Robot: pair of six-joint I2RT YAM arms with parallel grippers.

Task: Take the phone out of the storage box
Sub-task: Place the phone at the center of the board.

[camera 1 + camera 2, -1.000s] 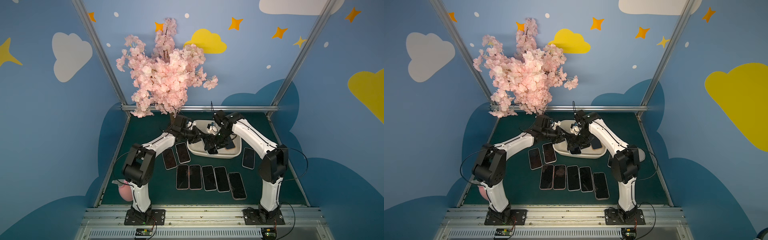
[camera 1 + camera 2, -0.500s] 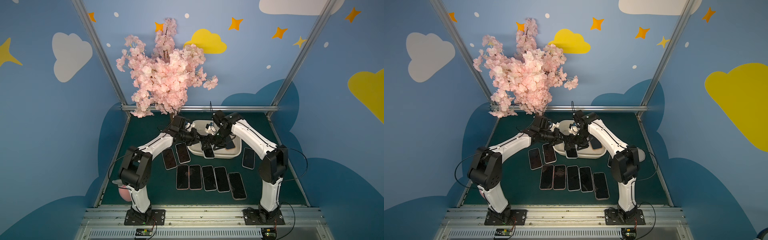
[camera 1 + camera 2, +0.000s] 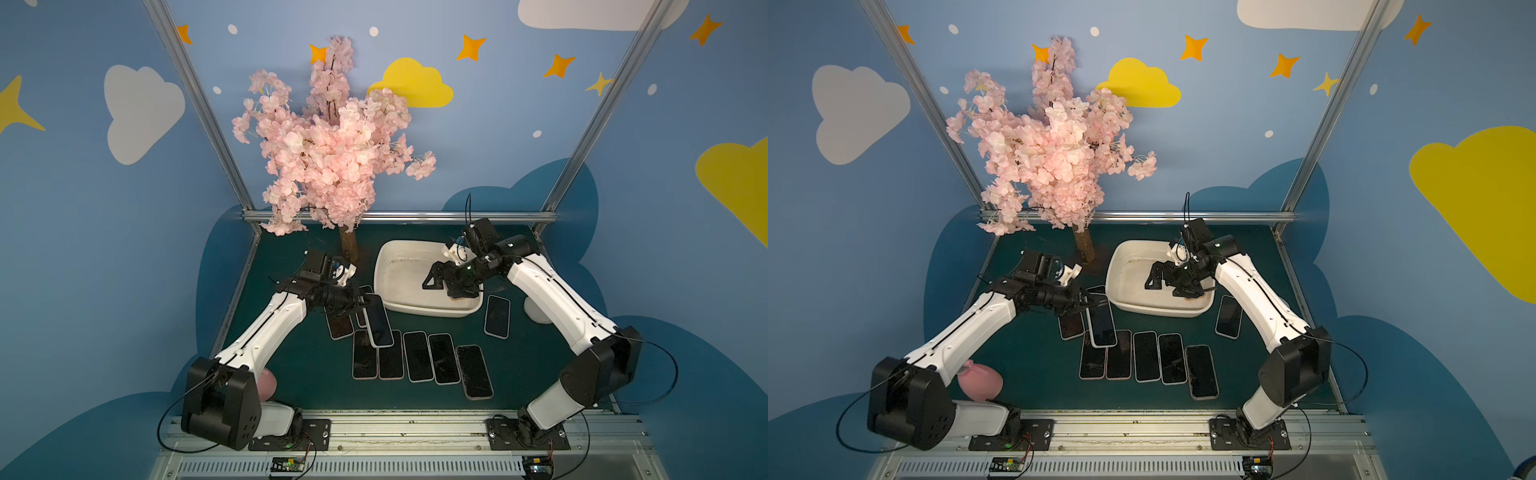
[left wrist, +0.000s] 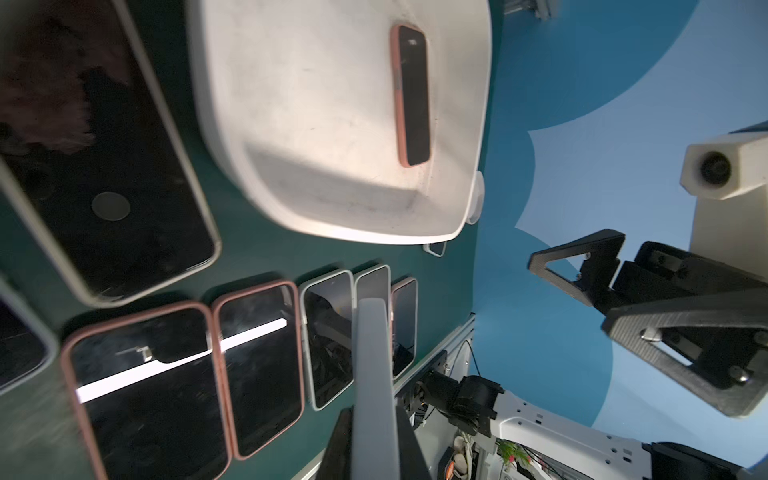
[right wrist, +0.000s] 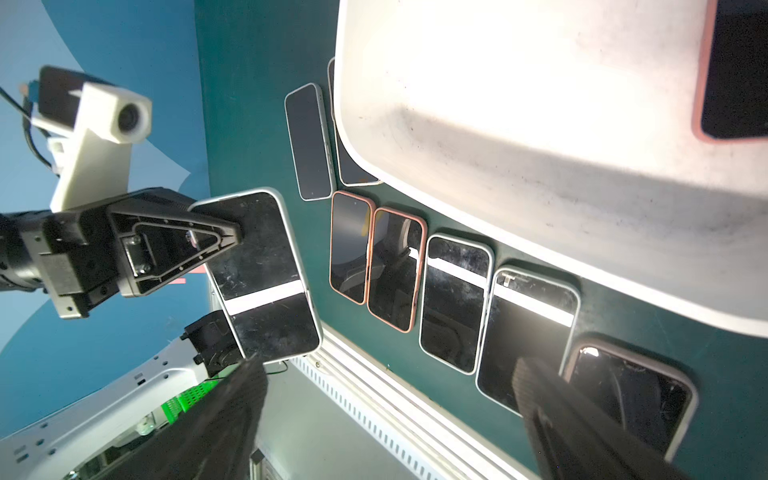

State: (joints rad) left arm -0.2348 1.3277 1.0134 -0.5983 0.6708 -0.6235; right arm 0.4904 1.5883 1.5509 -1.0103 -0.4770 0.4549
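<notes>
The cream storage box point(image 3: 428, 311) point(image 3: 1115, 274) stands at the back middle of the green mat. My left gripper point(image 3: 361, 301) point(image 3: 1086, 297) is shut on one end of a grey-cased phone point(image 3: 379, 322) point(image 5: 266, 274). It holds that phone outside the box's left front corner, above the phones lying on the mat. One orange-cased phone point(image 4: 411, 95) point(image 5: 735, 83) lies flat inside the box by its right wall. My right gripper point(image 3: 446, 282) point(image 5: 395, 407) hangs open over the box, just above that phone, with nothing between its fingers.
Several phones point(image 3: 415, 355) lie side by side on the mat in front of the box, and one more point(image 3: 496, 316) lies to its right. A pink blossom tree point(image 3: 332, 158) stands at the back left. A pink object point(image 3: 980, 380) sits by the left arm's base.
My left gripper has pulled back out of the box toward the left front, carrying the grey-cased phone. The right gripper has opened wider and stayed over the box.
</notes>
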